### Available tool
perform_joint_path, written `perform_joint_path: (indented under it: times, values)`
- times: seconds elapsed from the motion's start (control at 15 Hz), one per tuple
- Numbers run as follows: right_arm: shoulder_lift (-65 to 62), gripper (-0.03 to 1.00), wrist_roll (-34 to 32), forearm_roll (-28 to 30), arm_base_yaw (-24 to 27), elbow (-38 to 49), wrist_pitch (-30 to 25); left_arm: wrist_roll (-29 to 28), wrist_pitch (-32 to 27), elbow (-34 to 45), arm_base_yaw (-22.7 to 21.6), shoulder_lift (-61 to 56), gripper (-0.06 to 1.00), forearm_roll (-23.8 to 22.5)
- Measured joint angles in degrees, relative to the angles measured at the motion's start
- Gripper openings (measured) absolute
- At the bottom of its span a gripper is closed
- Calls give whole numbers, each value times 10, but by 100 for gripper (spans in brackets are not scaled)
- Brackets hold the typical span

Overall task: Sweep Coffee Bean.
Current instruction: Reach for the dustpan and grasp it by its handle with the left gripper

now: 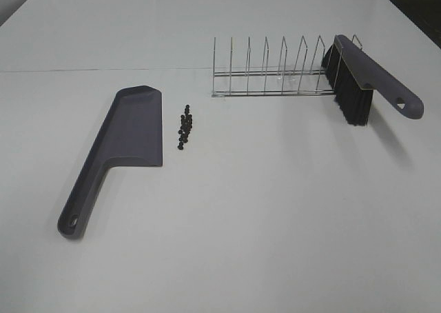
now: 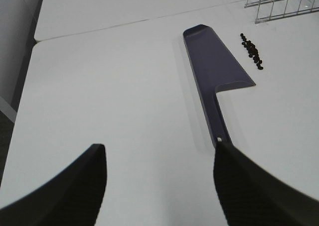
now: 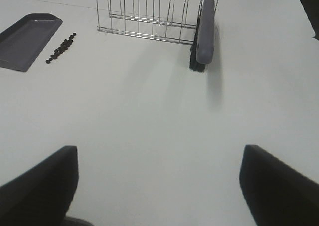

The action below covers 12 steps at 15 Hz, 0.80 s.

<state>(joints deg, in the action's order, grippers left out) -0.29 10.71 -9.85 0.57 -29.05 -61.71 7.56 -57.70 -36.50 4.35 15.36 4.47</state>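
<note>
Jaws wide apart on the left gripper and the right gripper, nothing held, with dustpan and brush both untouched. The coffee bean cluster lies loose just beside the dustpan's edge, so a hard stroke could scatter it. And the brush, propped in the wire rack, might drag that rack along when lifted.

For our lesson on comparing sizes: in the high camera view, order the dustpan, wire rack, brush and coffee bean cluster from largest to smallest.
1. Dustpan and wire rack: similar extent, and the rack lies farther away, so unranked.
2. Brush.
3. Coffee bean cluster.
</note>
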Motion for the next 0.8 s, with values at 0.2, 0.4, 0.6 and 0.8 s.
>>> perform_joint_path:
  times: [0.2,0.4,0.6,0.8]
  values:
    - [0,74,0,0,0,0,0,-11,4,-45,0,140,57,23]
    - [0,74,0,0,0,0,0,-14,18,-80,0,288,57,67]
    - [0,74,0,0,0,0,0,-14,60,-112,0,432,57,103]
    - [0,74,0,0,0,0,0,-14,77,-149,-1,574,57,131]
